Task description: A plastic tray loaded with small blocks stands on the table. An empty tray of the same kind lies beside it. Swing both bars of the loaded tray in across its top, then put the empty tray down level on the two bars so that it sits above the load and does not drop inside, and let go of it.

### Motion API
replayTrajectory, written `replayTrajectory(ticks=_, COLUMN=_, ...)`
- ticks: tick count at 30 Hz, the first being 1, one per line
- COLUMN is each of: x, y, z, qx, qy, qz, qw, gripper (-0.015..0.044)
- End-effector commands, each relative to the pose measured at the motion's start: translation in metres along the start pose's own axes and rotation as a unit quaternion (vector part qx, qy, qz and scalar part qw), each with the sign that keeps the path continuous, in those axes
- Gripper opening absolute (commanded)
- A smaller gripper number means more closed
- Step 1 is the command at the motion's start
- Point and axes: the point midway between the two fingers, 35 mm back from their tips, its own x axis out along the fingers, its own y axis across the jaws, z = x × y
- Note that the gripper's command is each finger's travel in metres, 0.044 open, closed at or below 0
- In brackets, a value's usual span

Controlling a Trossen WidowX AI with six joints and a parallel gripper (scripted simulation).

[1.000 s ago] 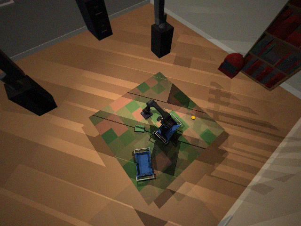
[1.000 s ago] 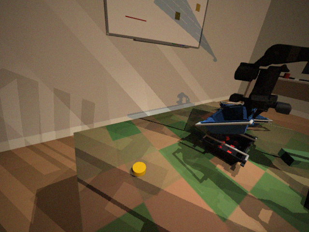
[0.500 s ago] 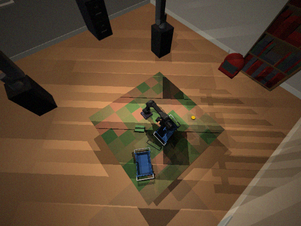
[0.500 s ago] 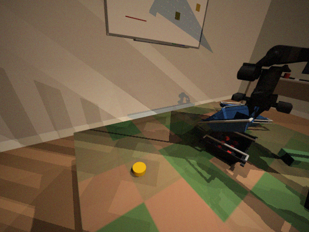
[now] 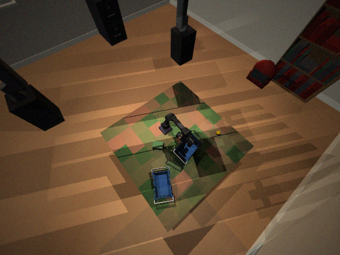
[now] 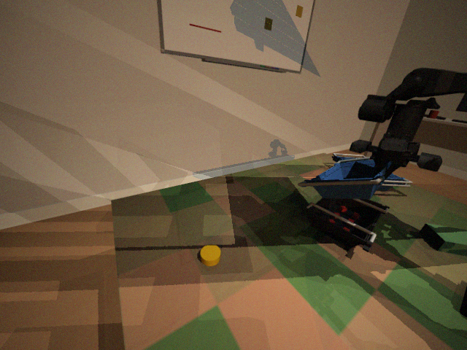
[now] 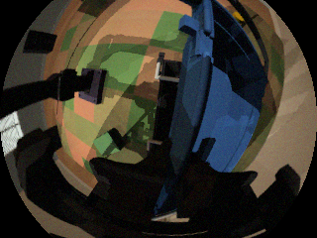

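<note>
My gripper (image 5: 189, 145) (image 6: 382, 171) (image 7: 172, 142) is shut on a long side wall of an empty blue tray (image 5: 182, 151) (image 6: 346, 191) (image 7: 228, 114). The tray looks nearly level, with its wire bars out over its ends. It hangs above the black loaded tray (image 6: 324, 222) (image 7: 163, 109), with a visible gap. Red blocks (image 6: 344, 208) lie inside the loaded tray. Its near bar (image 6: 372, 237) and far bar (image 6: 371, 204) appear to lie across its top. The top view has the loaded tray hidden under the blue one.
A second blue tray (image 5: 162, 182) with its bars out stands toward the front corner of the mat. A green block (image 5: 158, 144) (image 6: 449, 239) (image 7: 105, 144) lies beside the loaded tray. A yellow disc (image 5: 218, 133) (image 6: 209, 255) (image 7: 239, 16) lies on the other side.
</note>
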Motion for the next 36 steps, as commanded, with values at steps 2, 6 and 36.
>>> replayTrajectory(ticks=2, x=-0.007, y=-0.001, z=0.000, qx=-0.002, qy=0.003, qz=-0.014, qw=1.000, gripper=0.0000)
replayTrajectory(ticks=6, x=-0.007, y=-0.001, z=0.000, qx=-0.002, qy=0.003, qz=-0.014, qw=1.000, gripper=0.0000)
replayTrajectory(ticks=36, x=0.012, y=-0.003, z=0.000, qx=-0.002, qy=0.003, qz=-0.014, qw=1.000, gripper=0.0000)
